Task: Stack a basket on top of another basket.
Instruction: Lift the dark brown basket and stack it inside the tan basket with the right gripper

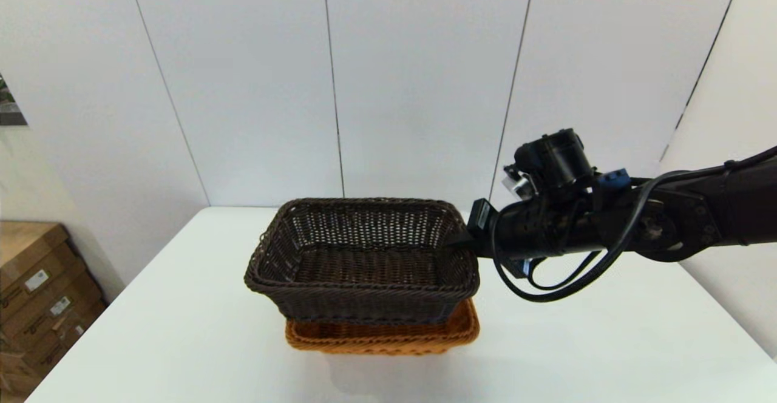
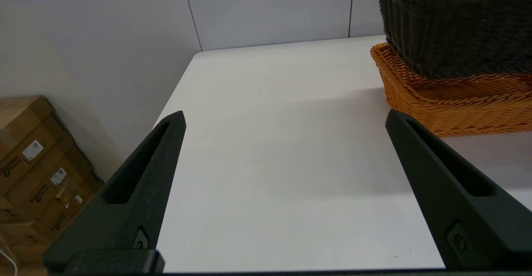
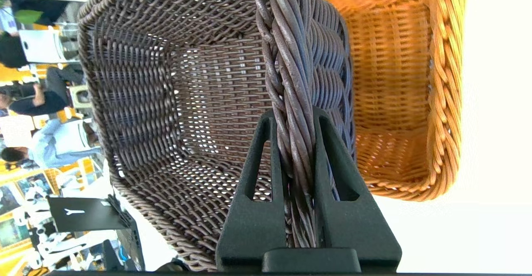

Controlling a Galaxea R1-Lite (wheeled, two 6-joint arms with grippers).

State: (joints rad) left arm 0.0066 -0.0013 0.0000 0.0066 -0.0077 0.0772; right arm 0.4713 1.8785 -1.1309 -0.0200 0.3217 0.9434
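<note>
The right tool point(image 3: 296, 120) clamps the braided rim on the right-hand short side of the dark brown basket point(image 1: 362, 257), one finger point(image 3: 259, 159) inside the wall and the other outside it. That basket sits over the orange-tan basket point(image 1: 388, 334), which rests on the white table point(image 1: 182, 330); the dark one covers most of it, leaving the orange rim showing along the near edge and at the right corner. From the head view I cannot tell whether the dark basket is fully settled or just held above the lower one. The left tool point(image 2: 284, 118) is held level well above table height, on the near side and to the left of both baskets, fingers spread wide and holding nothing. Cardboard boxes point(image 1: 36, 294) stand beyond the table's left edge
</note>
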